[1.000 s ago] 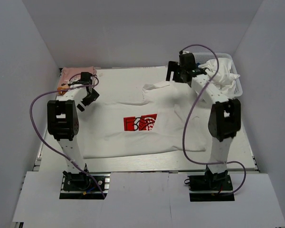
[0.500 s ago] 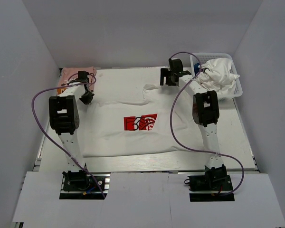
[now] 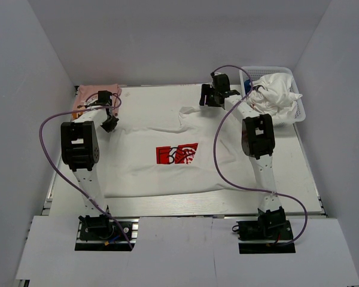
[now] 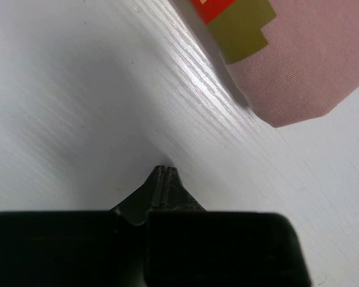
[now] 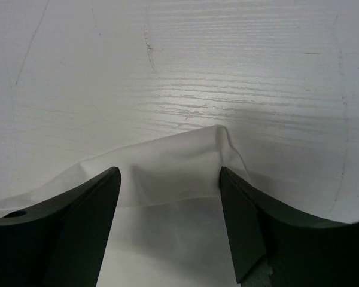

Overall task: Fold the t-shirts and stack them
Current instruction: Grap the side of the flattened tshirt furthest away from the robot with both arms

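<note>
A white t-shirt [image 3: 143, 173] with a red square print [image 3: 177, 154] lies spread flat on the table. A pink t-shirt [image 3: 91, 94] sits folded at the back left, and its corner [image 4: 299, 66] shows in the left wrist view. My left gripper [image 3: 109, 124] [image 4: 166, 170] is shut, its tip down on the white surface at the white shirt's left edge. I cannot make out whether cloth is pinched. My right gripper [image 3: 209, 100] [image 5: 169, 173] is open and low, its jaws standing either side of the white shirt's back corner [image 5: 185, 155].
A white mesh basket [image 3: 272, 69] stands at the back right with a bundle of white cloth [image 3: 278, 92] in it. Grey walls close in the table on three sides. Purple cables loop from both arms.
My left gripper has shut at the shirt's left edge. My right arm has swung left and down from beside the basket to the shirt's back corner.
</note>
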Action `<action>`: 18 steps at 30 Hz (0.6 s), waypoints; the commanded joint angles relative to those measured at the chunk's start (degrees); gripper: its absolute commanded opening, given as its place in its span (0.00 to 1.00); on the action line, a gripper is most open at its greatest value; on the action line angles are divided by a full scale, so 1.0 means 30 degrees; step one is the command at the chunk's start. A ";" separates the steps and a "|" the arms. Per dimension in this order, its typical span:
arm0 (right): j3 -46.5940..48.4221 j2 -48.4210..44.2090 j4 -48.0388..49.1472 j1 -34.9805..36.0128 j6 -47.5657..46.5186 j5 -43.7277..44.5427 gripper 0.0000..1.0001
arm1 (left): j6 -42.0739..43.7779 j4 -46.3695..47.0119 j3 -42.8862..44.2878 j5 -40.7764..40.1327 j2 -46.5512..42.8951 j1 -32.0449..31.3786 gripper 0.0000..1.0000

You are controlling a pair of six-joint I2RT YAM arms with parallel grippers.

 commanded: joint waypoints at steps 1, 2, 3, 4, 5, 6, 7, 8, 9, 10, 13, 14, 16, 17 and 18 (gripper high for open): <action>0.0278 0.0256 0.0832 -0.0184 0.0454 -0.0590 0.69 | 0.0108 -0.0416 -0.0648 0.0404 -0.0201 0.0036 0.00; 0.0191 0.0199 0.0803 -0.0184 0.0542 -0.0590 0.65 | 0.0108 -0.0413 -0.0648 0.0406 -0.0201 0.0036 0.00; 0.0161 0.0256 0.0832 -0.0242 0.0630 -0.0764 0.62 | 0.0108 -0.0413 -0.0648 0.0406 -0.0201 0.0036 0.00; 0.0161 0.0315 0.0832 -0.0243 0.0631 -0.0824 0.59 | 0.0108 -0.0413 -0.0648 0.0406 -0.0201 0.0036 0.00; 0.0161 0.0402 0.0745 -0.0243 0.0718 -0.0882 0.54 | 0.0108 -0.0413 -0.0648 0.0406 -0.0201 0.0036 0.00; 0.0161 0.0432 0.0715 -0.0301 0.0689 -0.0941 0.52 | 0.0108 -0.0413 -0.0648 0.0406 -0.0201 0.0036 0.00; 0.0219 0.0462 0.0715 -0.0244 0.0747 -0.0970 0.52 | 0.0108 -0.0413 -0.0648 0.0406 -0.0201 0.0036 0.00; 0.0190 0.0462 0.0657 -0.0330 0.0806 -0.0971 0.52 | 0.0108 -0.0413 -0.0648 0.0406 -0.0201 0.0036 0.00; 0.0161 0.0404 0.0570 -0.0360 0.0864 -0.0768 0.54 | 0.0108 -0.0413 -0.0648 0.0203 -0.0376 0.0036 0.00; 0.0161 0.0374 0.0569 -0.0360 0.0807 -0.0708 0.54 | 0.0108 -0.0587 -0.0648 0.0201 -0.0377 0.0036 0.00; 0.0160 0.0286 0.0598 -0.0418 0.0719 -0.0794 0.50 | 0.0108 -0.0589 -0.0648 0.0025 -0.0551 0.0036 0.00; 0.0132 0.0112 0.0511 -0.0448 0.0544 -0.0650 0.50 | 0.0108 -0.0589 -0.0648 0.0025 -0.0553 0.0036 0.00; -0.0073 -0.0036 0.0569 -0.0419 0.0397 -0.0270 0.48 | 0.0108 -0.0589 -0.0822 0.0025 -0.0758 0.0036 0.00; -0.0161 -0.0152 0.0656 -0.0419 0.0222 -0.0152 0.45 | 0.0108 -0.0589 -0.0824 0.0025 -0.0932 0.0036 0.00; -0.0249 -0.0153 0.0453 -0.0477 0.0220 -0.0121 0.43 | 0.0108 -0.0589 -0.0824 0.0025 -0.1108 0.0036 0.00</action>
